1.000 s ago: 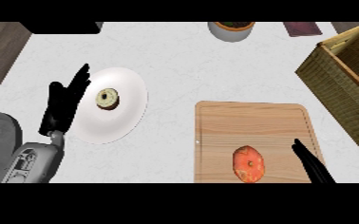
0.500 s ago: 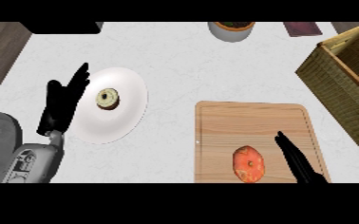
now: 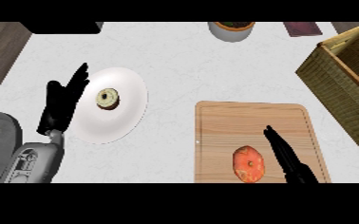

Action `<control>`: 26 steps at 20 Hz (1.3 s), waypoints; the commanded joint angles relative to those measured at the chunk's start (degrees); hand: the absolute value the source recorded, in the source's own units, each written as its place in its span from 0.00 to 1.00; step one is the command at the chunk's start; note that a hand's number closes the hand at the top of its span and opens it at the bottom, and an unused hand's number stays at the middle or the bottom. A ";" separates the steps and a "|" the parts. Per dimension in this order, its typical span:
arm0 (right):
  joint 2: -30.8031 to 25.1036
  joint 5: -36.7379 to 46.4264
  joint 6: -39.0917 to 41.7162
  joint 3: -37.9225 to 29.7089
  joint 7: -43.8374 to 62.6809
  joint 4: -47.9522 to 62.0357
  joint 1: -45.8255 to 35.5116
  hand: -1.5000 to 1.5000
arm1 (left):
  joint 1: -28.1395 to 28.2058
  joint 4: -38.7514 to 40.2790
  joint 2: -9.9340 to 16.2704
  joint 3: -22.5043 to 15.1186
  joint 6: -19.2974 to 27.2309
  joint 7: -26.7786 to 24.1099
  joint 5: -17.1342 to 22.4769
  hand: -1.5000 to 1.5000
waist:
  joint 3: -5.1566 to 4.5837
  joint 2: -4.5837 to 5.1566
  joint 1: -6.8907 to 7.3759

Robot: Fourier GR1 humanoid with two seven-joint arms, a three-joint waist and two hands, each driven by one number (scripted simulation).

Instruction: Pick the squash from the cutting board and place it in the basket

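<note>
Squash (image 3: 249, 164), orange and mottled, lies on the cutting board (image 3: 245, 123) beside the right hand's (image 3: 286, 157) straight fingers.

This place is a kitchen. A white desk (image 3: 182, 61) with faint marble lines fills most of the view, like a kitchen worktop. On it lies a wooden cutting board (image 3: 252, 123) with an orange squash (image 3: 249, 164) on it. Near the board is a white plate (image 3: 123, 107) with a small round piece of food (image 3: 107, 98). A plant pot stands at the far edge. A woven basket (image 3: 333, 76) sits at the right side.
</note>
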 commanded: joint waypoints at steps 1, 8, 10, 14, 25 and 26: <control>0.07 0.17 0.77 -0.09 0.20 2.62 -0.26 0.00 | 0.70 3.11 0.39 1.89 -2.62 -3.65 -0.39 0.50 | -0.01 0.01 -0.04; 3.03 2.87 0.27 3.57 3.22 3.31 -2.07 0.00 | -0.22 1.59 -2.87 2.13 -1.28 -1.00 -3.37 0.50 | -0.01 0.00 -0.05; 3.25 2.19 -0.66 0.91 0.83 9.78 -6.72 0.00 | 0.40 0.74 -2.26 3.30 -2.54 -0.61 -2.50 0.50 | 0.00 0.01 0.08; 3.53 1.39 0.88 0.30 3.24 8.61 -8.08 0.00 | 0.21 -2.41 -2.91 3.75 -2.24 1.88 -3.59 0.50 | 0.00 -0.01 0.07; 3.28 11.45 -8.11 2.87 -2.15 14.21 -8.65 1.00 | 1.29 -0.01 -5.01 3.22 -2.49 -1.52 -5.84 0.50 | -0.01 0.00 0.04; 1.21 13.24 -8.73 3.51 -3.06 11.38 -5.90 1.00 | 3.02 -2.31 -4.80 3.22 -2.13 -1.07 -5.79 0.50 | -0.01 -0.05 0.04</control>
